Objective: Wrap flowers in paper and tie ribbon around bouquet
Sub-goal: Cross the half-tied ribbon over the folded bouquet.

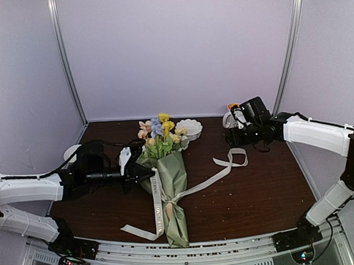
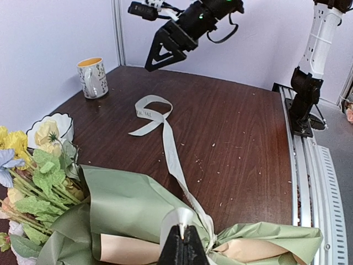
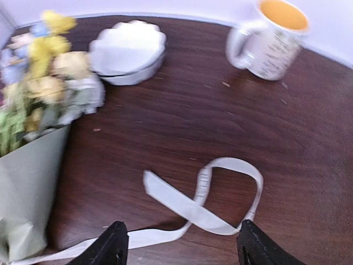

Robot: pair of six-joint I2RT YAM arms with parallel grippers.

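the bouquet (image 1: 172,194) lies near the middle of the dark brown bench (image 1: 260,193), blossoms toward the back wall and narrow end toward the near edge. the paper (image 1: 174,173) is sage green on the outside and wrapped into a long cone. it is pinched at the waist and flares again below. in the left wrist view its peach-tan inner side shows at the folds. the flowers (image 1: 159,130) spill from the wide end: yellow, peach-pink, pale blue and cream heads over green leaves. the ribbon (image 1: 196,187) is cream-white with faint printed marks and is wound around the pinched waist. one tail runs right across the bench and ends in a flat crossed loop. the other runs down the left side of the cone and curls near the front edge.

the left arm (image 1: 28,189) reaches in from the left. its jaws are closed at the left side of the cone, with a fold of ribbon pinched at their tips. the right arm (image 1: 316,133) hangs above the looped tail, its jaws open and holding nothing. a white scalloped bowl (image 1: 190,128) sits just beside the flowers. a patterned mug (image 2: 92,77) with an orange inside stands by the back wall.
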